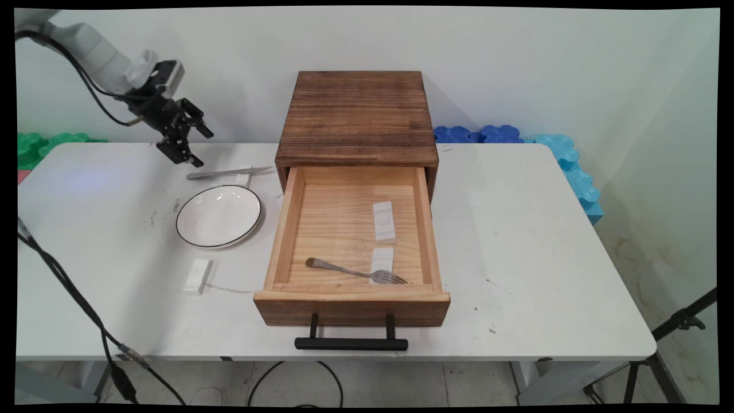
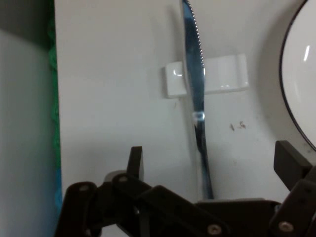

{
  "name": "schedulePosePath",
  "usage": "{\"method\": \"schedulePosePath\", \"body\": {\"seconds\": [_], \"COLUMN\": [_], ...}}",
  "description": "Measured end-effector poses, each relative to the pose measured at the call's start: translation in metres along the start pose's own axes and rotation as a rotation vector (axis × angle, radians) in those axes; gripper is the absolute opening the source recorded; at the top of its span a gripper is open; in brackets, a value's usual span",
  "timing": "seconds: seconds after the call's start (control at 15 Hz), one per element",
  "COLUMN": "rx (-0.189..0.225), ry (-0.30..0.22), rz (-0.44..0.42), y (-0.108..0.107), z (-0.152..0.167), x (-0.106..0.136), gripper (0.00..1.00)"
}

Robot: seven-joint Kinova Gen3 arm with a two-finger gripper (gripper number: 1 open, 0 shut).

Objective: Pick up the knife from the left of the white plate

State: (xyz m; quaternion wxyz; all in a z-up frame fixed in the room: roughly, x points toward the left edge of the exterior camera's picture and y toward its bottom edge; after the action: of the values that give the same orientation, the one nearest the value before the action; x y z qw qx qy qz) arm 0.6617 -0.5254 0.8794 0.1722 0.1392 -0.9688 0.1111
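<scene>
Pincer (image 1: pixel 184 140) hangs in the upper left of the main view, above the far left part of the white tabletop (image 1: pixel 545 241), its two fingers spread wide and holding nothing. Just below it in that view lies a table knife (image 1: pixel 228 172), its blade propped across a small white rest (image 1: pixel 245 175); in the hand view the knife (image 2: pixel 196 98) runs up the middle of the frame between the spread fingers (image 2: pixel 136 160), crossing the rest (image 2: pixel 222 74). A white plate with a dark rim (image 1: pixel 218 216) sits near the knife, lower in the frame, and its edge shows at the right of the hand view (image 2: pixel 298 74). Another white rest (image 1: pixel 198 276) lies on the tabletop below the plate. At the centre stands a dark wooden box (image 1: pixel 356 115) with its pale drawer (image 1: pixel 287 229) pulled out, black handle (image 1: pixel 351 343) at the front. Inside the drawer are two more white rests (image 1: pixel 383 221), and a fork (image 1: pixel 355 271) whose tines lie on the nearer one (image 1: pixel 382 258).
</scene>
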Motion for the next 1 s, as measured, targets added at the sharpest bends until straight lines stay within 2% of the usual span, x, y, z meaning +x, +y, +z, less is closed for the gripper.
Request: {"method": "schedulePosePath", "body": {"seconds": [0.47, 1.0], "rx": [-0.009, -0.016], "ry": [0.001, -0.001], "rz": [-0.02, -0.017], "y": [-0.008, -0.013], "z": [0.032, 0.052], "x": [0.0, -0.002], "gripper": [1.0, 1.0]}}
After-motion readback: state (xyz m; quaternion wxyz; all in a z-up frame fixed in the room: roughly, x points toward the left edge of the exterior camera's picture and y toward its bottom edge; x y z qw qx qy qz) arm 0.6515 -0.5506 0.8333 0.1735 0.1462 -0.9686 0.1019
